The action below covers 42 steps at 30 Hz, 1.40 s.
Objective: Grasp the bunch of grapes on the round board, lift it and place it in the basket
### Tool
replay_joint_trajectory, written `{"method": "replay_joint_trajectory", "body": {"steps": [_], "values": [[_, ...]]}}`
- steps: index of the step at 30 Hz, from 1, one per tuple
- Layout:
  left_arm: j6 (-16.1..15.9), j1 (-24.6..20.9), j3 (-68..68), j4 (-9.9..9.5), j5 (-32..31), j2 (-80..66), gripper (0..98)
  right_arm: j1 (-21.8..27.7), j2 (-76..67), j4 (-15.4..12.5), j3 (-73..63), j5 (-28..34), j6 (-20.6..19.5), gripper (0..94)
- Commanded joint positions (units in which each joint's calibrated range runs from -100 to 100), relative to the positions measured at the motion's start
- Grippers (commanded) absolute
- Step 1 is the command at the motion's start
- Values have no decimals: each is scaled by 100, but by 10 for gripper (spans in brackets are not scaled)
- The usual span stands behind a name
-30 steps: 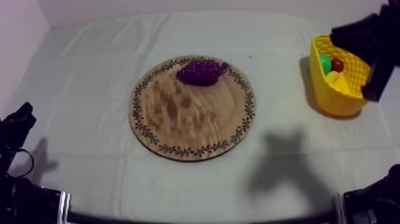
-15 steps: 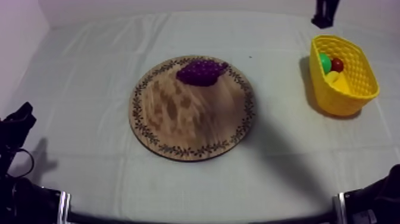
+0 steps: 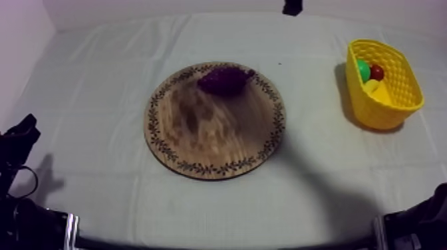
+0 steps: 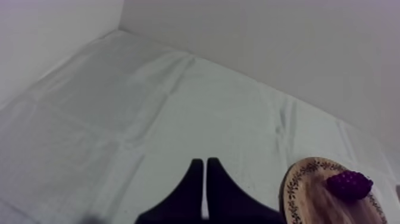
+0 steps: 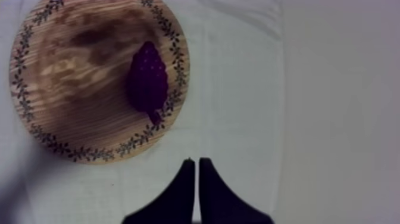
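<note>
Since a second ago, the right arm has been moved away from over the yellow basket. It is now seen at the top edge of the top view, a bit right of the middle. A dark shadow is thrown over the round wooden board. The bunch of grapes is found on the board, near its upper rim.

The fingers of the right gripper are pressed together with nothing held, over the cloth just off the board's rim, near the grapes. The left gripper is also closed on nothing.

The basket is set at the upper right of the top view. A small red fruit, a green fruit and a yellow fruit are seen in it.
</note>
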Motion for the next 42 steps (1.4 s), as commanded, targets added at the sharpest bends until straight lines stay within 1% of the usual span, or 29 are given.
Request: {"method": "replay_joint_trajectory", "body": {"steps": [1, 6, 8, 10, 19, 21, 24, 27, 30, 42], "values": [[1, 2, -4, 1, 0, 2, 0, 14, 410, -7, -389, 50, -14, 9], [1, 2, -4, 1, 0, 2, 0, 31, 828, -20, -727, 268, 12, 11], [1, 2, -4, 1, 0, 2, 0, 33, 923, -18, -792, 379, 40, 43], [1, 2, -4, 1, 0, 2, 0, 32, 976, 5, -817, 455, 55, 115], [1, 2, -4, 1, 0, 2, 0, 8, 1013, 120, -752, 532, -1, 527], [1, 2, -4, 1, 0, 2, 0, -8, 1016, 144, -744, 527, -27, 596], [1, 2, -4, 1, 0, 2, 0, -31, 1050, 167, -751, 524, -57, 665], [1, 2, -4, 1, 0, 2, 0, -47, 1130, 174, -774, 523, -77, 701], [1, 2, -4, 1, 0, 2, 0, -61, 1271, 170, -786, 515, -86, 717], [1, 2, -4, 1, 0, 2, 0, -136, 2353, 147, -990, 313, -65, 731]]}}
